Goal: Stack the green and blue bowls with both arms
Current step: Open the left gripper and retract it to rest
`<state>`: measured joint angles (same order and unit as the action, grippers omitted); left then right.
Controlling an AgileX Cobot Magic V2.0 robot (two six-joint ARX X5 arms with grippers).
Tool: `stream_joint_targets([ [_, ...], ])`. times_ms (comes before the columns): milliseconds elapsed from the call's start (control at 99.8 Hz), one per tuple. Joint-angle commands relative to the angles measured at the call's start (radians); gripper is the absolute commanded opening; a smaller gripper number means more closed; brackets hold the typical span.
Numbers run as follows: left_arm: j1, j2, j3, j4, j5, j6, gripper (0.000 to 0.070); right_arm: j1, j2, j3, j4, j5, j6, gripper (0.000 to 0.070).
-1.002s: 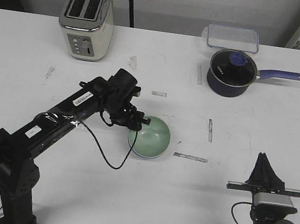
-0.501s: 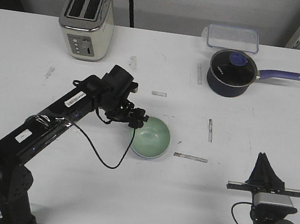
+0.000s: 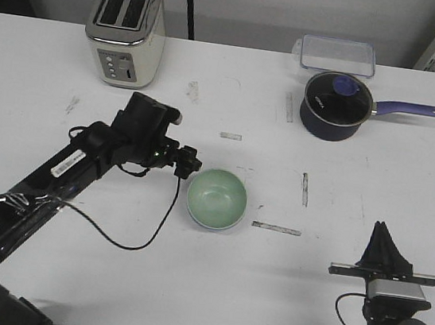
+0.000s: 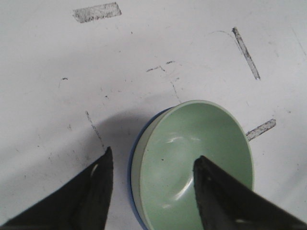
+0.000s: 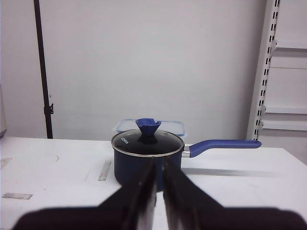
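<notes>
The pale green bowl (image 3: 216,198) sits nested inside the blue bowl (image 3: 214,228) at the table's middle; only a thin blue rim shows beneath it. In the left wrist view the green bowl (image 4: 194,163) shows with a blue edge (image 4: 130,166) on one side. My left gripper (image 3: 189,163) is open and empty, just left of the bowls and apart from them. In its wrist view the gripper (image 4: 153,155) has its fingers spread above the bowl's rim. My right gripper (image 3: 383,230) is shut and empty near the front right edge, as its wrist view (image 5: 158,165) also shows.
A toaster (image 3: 126,29) stands at the back left. A dark navy saucepan (image 3: 336,104) with a lid and long handle stands at the back right, a clear lidded box (image 3: 337,55) behind it. Tape marks (image 3: 276,228) lie on the white table.
My left arm has drawn back to the left and lifted off the green bowl's rim, with its fingers open. The bowls stay stacked. The right arm has not moved.
</notes>
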<state>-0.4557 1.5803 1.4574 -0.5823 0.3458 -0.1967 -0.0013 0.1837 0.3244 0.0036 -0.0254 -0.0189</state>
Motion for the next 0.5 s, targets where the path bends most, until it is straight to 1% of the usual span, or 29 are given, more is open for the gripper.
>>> stream_joint_targets([
  [0,0.018,-0.051,-0.064,0.1,0.001,0.021,0.0197,0.0,-0.001,0.006,0.011,0.0,0.011,0.0015],
  [100,0.054,-0.154,-0.204,0.269,-0.011,0.028,0.0117,0.0,-0.001,0.006,0.011,0.0,0.011,0.0015],
  [150,0.073,-0.207,-0.281,0.362,-0.025,0.032,0.0098,0.0,-0.001,0.006,0.011,0.0,0.011,0.0015],
  [180,0.084,-0.238,-0.328,0.418,-0.036,0.032,0.0074,0.0,-0.001,0.006,0.011,0.0,0.011,0.0015],
  [241,0.105,-0.298,-0.419,0.522,-0.068,0.041,0.0054,0.0,-0.001,0.006,0.011,0.0,0.011,0.0015],
  [311,0.126,-0.363,-0.517,0.607,-0.122,0.062,0.0,0.0,-0.001,0.006,0.011,0.0,0.011,0.0015],
  [421,0.156,-0.458,-0.653,0.688,-0.249,0.089,0.0,0.0,-0.001,0.006,0.011,-0.001,0.011,0.0015],
  [491,0.178,-0.52,-0.73,0.718,-0.304,0.092,0.0,0.0,-0.001,0.006,0.011,0.0,0.011,0.0015],
])
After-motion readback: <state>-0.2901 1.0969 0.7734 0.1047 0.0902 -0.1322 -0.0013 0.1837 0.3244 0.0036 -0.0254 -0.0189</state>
